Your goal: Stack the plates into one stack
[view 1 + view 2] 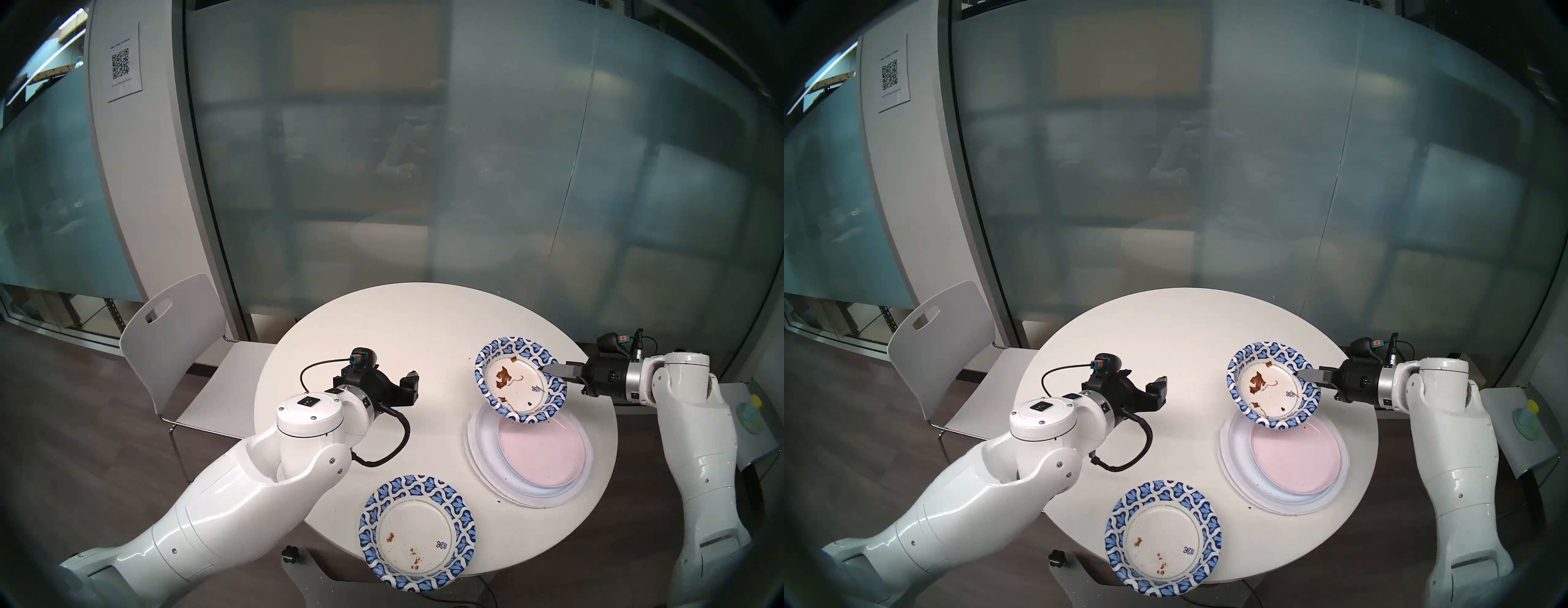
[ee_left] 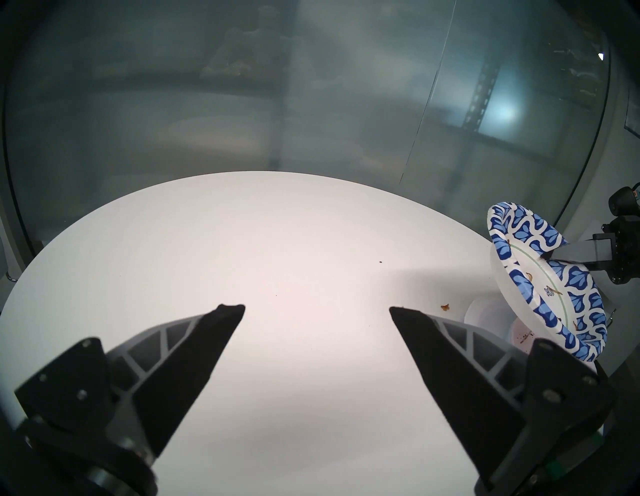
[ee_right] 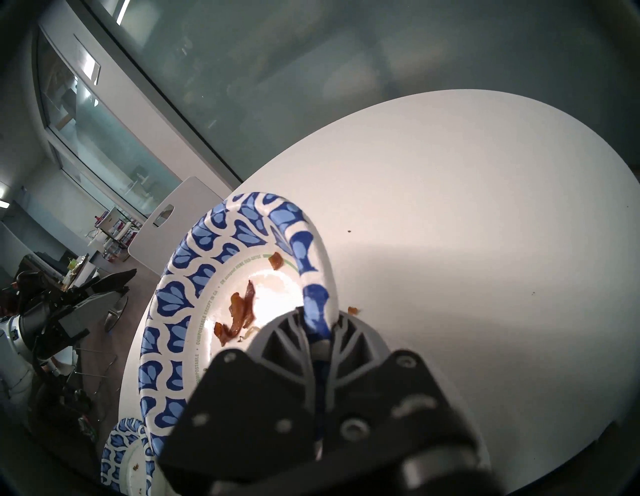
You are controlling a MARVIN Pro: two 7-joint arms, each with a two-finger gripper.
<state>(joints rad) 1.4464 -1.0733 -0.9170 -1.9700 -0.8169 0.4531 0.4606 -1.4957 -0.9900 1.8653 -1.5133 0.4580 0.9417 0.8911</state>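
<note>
Patterned bowl (image 1: 521,379) pinched at rim by right gripper (image 1: 551,370), held tilted above far edge of stack (image 1: 488,446) for placing. Left gripper (image 2: 317,308) spread, idle. Patterned plate (image 1: 418,533) left unstacked, well apart from both grippers.

I see a round white table (image 1: 382,322) standing before a frosted glass wall (image 1: 466,170), and a white chair (image 1: 178,335) with a cut-out handle is pushed against its left side. On the pillar at the far left hangs a paper with a QR code (image 1: 121,63). At the right edge, on a grey surface, I notice a small yellow and pale green object (image 1: 750,414), too small to identify.
</note>
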